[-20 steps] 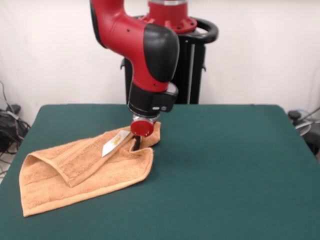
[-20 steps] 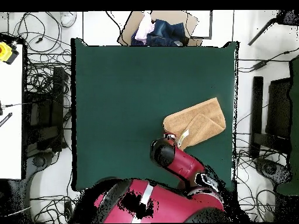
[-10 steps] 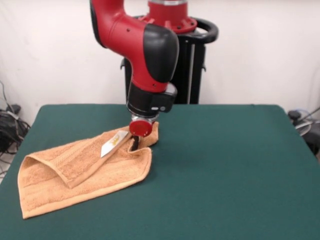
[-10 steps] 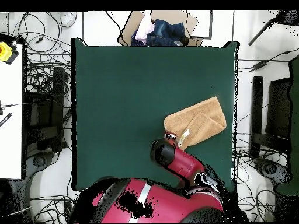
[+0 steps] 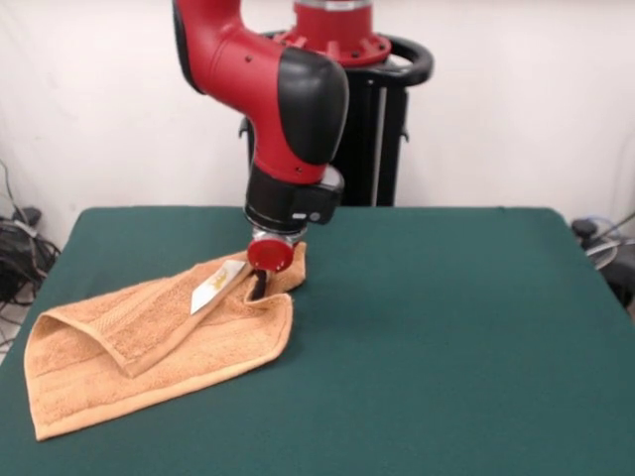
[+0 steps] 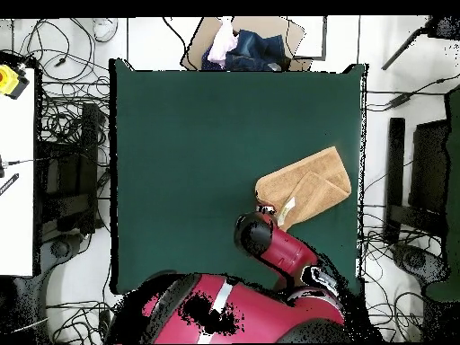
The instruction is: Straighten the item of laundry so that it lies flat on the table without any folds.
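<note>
Rough terry towel (image 5: 149, 342), matt felt table (image 5: 446, 337)

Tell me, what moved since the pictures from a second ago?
The end effector, down on the towel by its white tag, slid leftward in the front view. The whole towel went with it, nearing the table edge on that side. The towel stayed folded over on itself, not flat.

Front camera low and close across the table (image 5: 446, 327), facing the arm (image 5: 288, 109) and white wall, overhead camera high, looking straight down, whole tabletop (image 6: 198, 135) plus surrounding cables, both sharing green surface, towel (image 5: 149, 342), arm
</note>
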Controlling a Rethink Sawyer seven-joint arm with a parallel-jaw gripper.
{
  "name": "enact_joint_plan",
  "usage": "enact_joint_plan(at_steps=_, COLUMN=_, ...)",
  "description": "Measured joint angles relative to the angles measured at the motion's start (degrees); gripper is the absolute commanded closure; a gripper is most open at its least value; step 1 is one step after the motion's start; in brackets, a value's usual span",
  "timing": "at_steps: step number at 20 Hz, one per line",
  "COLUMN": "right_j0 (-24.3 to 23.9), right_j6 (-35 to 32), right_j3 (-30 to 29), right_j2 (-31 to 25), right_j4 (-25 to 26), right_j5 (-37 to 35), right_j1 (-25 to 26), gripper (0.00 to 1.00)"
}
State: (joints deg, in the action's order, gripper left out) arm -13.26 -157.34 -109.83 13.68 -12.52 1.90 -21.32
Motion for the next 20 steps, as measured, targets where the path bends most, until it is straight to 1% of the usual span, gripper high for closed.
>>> enact_joint_plan(at_steps=5, right_j0=0.0, right_j6=0.0, right_j3=0.5, right_j2=0.4, right_j4=0.0, right_j5=0.0, right_j1=0.2, gripper=0.00)
enact_joint_plan(at_steps=6, right_j0=0.0, right_j6=0.0, right_j3=1.1, right_j2=1.1, right_j4=0.0, right_j5=0.0, right_j1=0.5, gripper=1.00)
enact_joint_plan(at_steps=20, right_j0=-0.4, right_j6=0.0, right_j3=1.8, right_j2=1.7, right_j4=0.0, right_j5=0.0, right_j1=0.6, gripper=1.00)
